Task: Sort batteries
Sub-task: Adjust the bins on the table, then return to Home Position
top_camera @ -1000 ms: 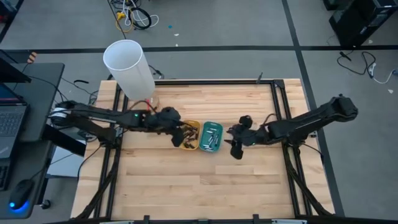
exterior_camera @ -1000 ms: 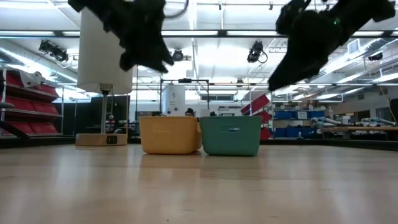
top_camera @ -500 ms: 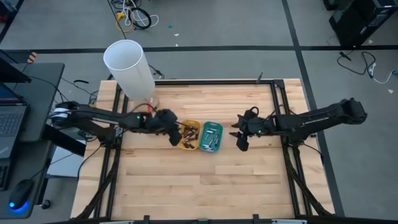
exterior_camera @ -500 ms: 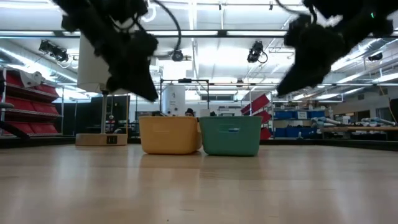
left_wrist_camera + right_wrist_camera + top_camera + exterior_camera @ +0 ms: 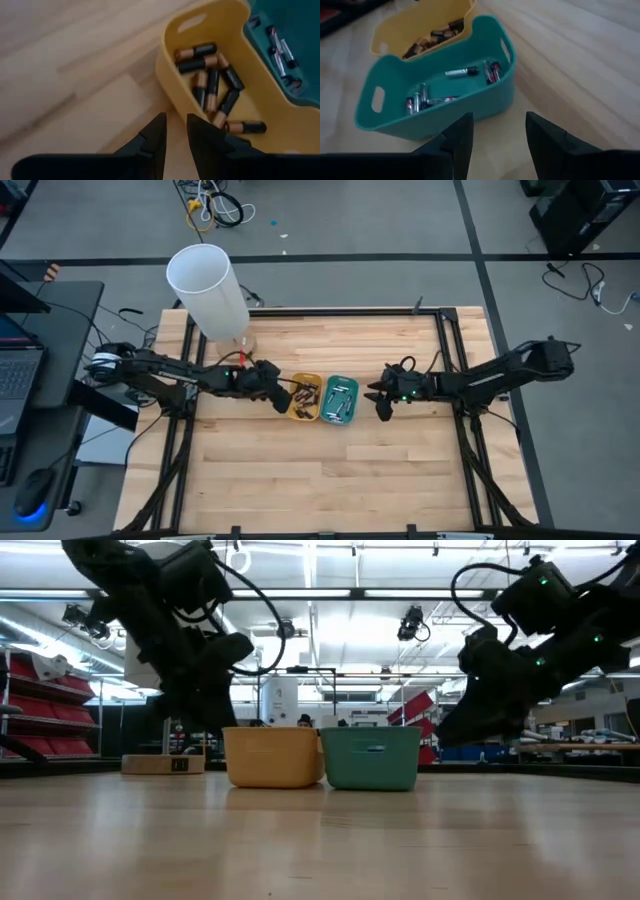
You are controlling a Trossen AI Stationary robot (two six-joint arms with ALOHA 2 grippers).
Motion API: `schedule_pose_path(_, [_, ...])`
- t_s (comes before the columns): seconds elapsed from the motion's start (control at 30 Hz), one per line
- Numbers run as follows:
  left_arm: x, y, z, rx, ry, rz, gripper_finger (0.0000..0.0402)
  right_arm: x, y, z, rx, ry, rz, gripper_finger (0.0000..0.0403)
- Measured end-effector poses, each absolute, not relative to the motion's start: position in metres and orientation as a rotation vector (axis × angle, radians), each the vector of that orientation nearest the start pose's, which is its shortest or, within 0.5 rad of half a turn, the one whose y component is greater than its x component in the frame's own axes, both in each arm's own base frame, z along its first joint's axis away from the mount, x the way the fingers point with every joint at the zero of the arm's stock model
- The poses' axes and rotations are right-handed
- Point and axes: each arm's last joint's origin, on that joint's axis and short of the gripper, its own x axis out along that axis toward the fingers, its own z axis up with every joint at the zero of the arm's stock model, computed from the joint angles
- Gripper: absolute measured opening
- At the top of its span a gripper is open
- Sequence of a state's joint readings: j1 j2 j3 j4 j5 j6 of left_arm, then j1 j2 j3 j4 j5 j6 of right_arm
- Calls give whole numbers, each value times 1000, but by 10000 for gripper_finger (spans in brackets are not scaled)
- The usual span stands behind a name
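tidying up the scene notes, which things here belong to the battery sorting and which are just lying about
Job: dark-and-copper cylindrical batteries in yellow plastic tray; slim silvery batteries in teal plastic tray.
Lying about: tall white cylinder; laptop.

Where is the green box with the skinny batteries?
The teal tray sits mid-table in the high view, right up against the yellow tray, with the right gripper just beyond its other side.

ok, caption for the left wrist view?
Left gripper, empty, beside the yellow tray of dark-and-copper batteries.
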State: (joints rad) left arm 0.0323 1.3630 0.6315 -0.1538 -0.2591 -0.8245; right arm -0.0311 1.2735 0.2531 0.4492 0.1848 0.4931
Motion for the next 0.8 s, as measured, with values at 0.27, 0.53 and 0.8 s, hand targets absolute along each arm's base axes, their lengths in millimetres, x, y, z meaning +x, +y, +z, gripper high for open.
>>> schedule_pose_path(0.27, [263, 4, 160, -703, 654, 572, 90, 222, -13, 120, 336, 479, -312, 164])
schedule_pose_path(0.53, [266, 3, 164, -797, 619, 596, 90, 222, -15, 122, 308, 476, -308, 164])
schedule_pose_path(0.8, [258, -6, 170, -869, 626, 618, 80, 218, -21, 127, 220, 493, -252, 164])
